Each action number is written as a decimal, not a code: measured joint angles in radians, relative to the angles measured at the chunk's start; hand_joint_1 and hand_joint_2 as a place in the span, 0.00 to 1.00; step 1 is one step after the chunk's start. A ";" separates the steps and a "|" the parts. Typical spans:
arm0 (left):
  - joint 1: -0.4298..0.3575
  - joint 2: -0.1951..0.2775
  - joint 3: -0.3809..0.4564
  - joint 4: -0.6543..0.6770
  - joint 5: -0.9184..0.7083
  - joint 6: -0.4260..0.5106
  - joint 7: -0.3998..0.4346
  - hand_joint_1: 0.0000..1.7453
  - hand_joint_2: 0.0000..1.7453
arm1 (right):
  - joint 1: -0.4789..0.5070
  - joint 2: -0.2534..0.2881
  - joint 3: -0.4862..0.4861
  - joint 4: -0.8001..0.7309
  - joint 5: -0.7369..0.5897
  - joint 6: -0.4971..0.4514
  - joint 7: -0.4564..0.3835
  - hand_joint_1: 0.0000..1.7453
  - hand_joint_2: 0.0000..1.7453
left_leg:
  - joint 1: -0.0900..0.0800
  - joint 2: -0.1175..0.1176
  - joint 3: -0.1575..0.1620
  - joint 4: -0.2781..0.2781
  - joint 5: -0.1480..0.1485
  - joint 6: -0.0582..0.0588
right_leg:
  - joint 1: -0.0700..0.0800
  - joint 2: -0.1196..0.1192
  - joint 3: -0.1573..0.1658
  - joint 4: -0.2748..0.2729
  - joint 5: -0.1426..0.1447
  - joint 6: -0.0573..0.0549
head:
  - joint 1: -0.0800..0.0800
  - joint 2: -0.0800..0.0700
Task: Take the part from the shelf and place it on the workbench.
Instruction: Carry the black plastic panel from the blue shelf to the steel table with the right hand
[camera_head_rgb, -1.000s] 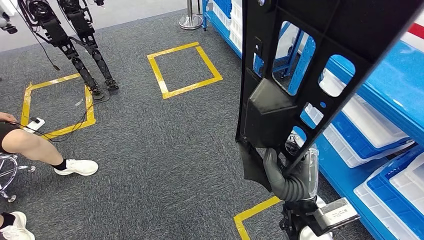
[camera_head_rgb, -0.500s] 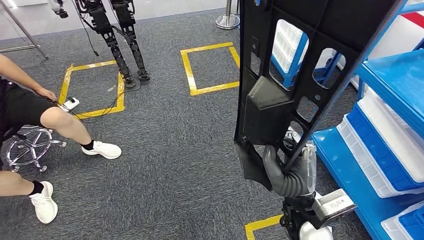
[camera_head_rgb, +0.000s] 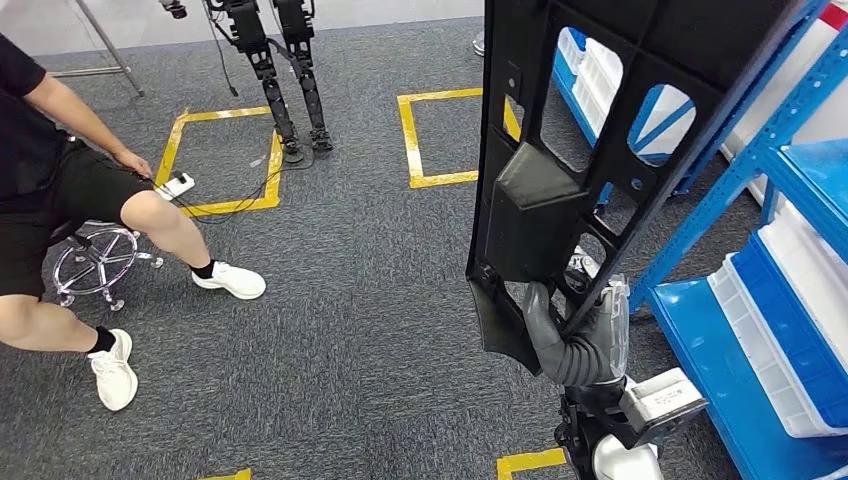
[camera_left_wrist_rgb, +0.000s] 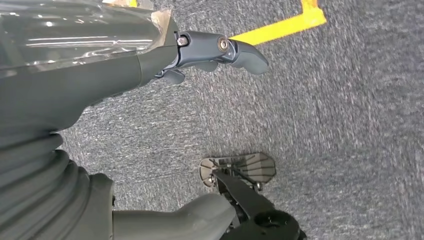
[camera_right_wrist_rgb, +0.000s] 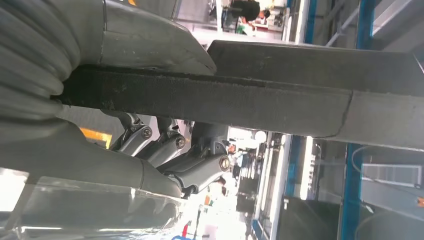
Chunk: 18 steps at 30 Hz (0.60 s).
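Right hand (camera_head_rgb: 585, 335) grips the lower edge of a long black plastic part (camera_head_rgb: 560, 150), holding it upright above grey carpet (camera_head_rgb: 350, 330) beside a blue shelf (camera_head_rgb: 790, 150) stacked with white and blue bins. Left hand (camera_left_wrist_rgb: 90, 75) hangs over the carpet, fingers (camera_left_wrist_rgb: 240, 50) apart and empty, while a person (camera_head_rgb: 60, 200) sits on a stool (camera_head_rgb: 95, 265) nearby.

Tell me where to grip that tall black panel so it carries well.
Grip the black panel at its bottom edge, coming from below, as the right robot hand does now. The panel stands upright with cut-out openings, and its lower bar gives fingers something to wrap. A second grip higher on a cut-out would probably steady it.
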 joint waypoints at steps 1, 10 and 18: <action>0.000 0.000 0.001 0.000 0.000 0.000 0.000 0.00 1.00 | -0.001 0.001 0.000 0.001 0.000 0.000 0.000 1.00 1.00 | -0.003 -0.011 -0.001 -0.003 0.001 0.005 | 0.000 -0.008 0.002 -0.002 -0.002 0.004 | 0.000 0.000; 0.003 -0.003 0.003 -0.002 -0.022 0.001 0.002 0.00 1.00 | 0.003 0.006 0.002 0.006 -0.001 0.002 0.006 1.00 1.00 | 0.006 -0.110 0.027 -0.034 0.017 0.026 | -0.014 0.085 -0.128 0.232 -0.077 0.025 | 0.009 0.000; 0.012 -0.006 0.004 -0.004 -0.023 0.002 0.003 0.00 1.00 | -0.002 0.010 0.001 0.006 -0.001 0.002 0.006 1.00 1.00 | 0.016 -0.161 0.008 -0.001 -0.002 -0.014 | -0.022 0.111 -0.033 0.015 0.029 0.014 | 0.011 0.000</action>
